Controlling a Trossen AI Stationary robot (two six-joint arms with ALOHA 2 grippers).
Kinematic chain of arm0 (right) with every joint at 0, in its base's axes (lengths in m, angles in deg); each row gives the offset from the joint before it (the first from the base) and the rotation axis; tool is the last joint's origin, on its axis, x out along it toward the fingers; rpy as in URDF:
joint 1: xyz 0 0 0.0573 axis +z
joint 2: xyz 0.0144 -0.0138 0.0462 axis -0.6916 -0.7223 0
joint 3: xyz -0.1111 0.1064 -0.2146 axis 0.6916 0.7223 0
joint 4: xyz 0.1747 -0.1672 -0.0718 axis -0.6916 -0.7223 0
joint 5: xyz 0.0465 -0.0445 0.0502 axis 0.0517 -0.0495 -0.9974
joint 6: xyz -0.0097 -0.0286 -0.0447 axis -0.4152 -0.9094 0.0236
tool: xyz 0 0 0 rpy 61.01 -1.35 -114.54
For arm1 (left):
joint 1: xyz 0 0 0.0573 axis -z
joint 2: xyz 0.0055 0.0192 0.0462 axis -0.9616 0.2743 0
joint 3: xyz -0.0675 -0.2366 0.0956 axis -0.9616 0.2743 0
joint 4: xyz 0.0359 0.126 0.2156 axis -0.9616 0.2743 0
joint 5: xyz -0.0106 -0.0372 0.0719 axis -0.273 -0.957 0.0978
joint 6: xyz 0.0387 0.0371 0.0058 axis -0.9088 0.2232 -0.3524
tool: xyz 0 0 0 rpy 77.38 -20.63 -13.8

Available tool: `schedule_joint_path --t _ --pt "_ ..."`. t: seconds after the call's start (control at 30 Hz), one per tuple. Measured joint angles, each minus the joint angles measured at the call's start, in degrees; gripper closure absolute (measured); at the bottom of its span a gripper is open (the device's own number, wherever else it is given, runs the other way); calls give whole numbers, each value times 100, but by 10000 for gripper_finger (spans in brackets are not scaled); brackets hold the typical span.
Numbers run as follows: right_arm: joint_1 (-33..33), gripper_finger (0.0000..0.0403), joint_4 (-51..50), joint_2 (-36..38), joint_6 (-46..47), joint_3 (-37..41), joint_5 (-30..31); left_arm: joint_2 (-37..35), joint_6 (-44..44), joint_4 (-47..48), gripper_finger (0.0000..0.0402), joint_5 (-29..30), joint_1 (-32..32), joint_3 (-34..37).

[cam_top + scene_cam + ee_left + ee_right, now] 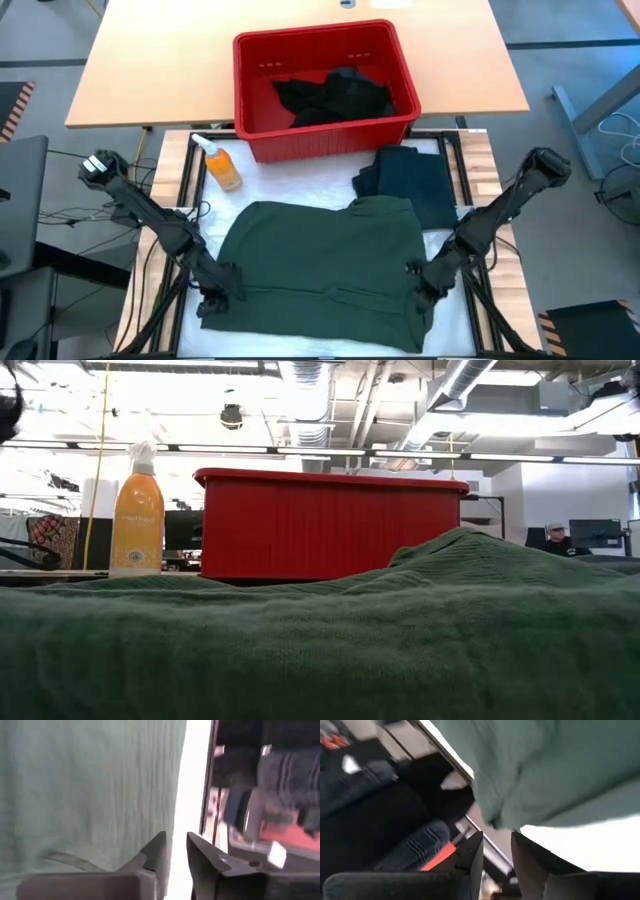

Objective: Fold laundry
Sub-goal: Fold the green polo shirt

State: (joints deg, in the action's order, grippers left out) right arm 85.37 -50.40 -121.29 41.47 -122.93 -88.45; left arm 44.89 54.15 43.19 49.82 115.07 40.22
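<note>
On the white work surface (300, 185) in front of the red bin (325, 85), I had a dark green shirt (325, 255) spread nearly flat, and that was the piece in hand. I judged the step to be the first fold, or the squaring-up just before it. My left gripper (222, 293) sat at the shirt's left near corner and my right gripper (428, 282) at its right near edge, both low at the cloth.

Through the left wrist camera the left fingers (157, 852) stood a small way apart, with the bright surface showing between them and no cloth in the gap. The right wrist camera showed the same on the other side: jaws slightly parted, the green hem just ahead of them, nothing pinched.

A folded dark garment (412, 180) lay just beyond the shirt's right shoulder, beside the bin, and more black laundry (335, 98) waited inside the bin. An orange spray bottle (222, 165) lay at the far left, clear of the cloth.

Next, I reckoned, each gripper needed a firm bite on its own edge before any lift, with both sides rising evenly so the fabric would not skew.
</note>
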Motion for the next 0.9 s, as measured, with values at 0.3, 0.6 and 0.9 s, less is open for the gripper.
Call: schedule_joint_path --t 0.3,0.6,0.9 --pt "-1471 286 -789 1295 -2463 -2 1320 -1456 -1091 362 287 2393 -1110 -92" --pt "-4019 286 -1049 1456 -6167 -2 1217 -580 -3772 510 284 2224 -3575 -558" --pt "-5345 255 -1121 1314 -8611 -71 874 396 -5845 1218 230 1742 -4928 -1184"
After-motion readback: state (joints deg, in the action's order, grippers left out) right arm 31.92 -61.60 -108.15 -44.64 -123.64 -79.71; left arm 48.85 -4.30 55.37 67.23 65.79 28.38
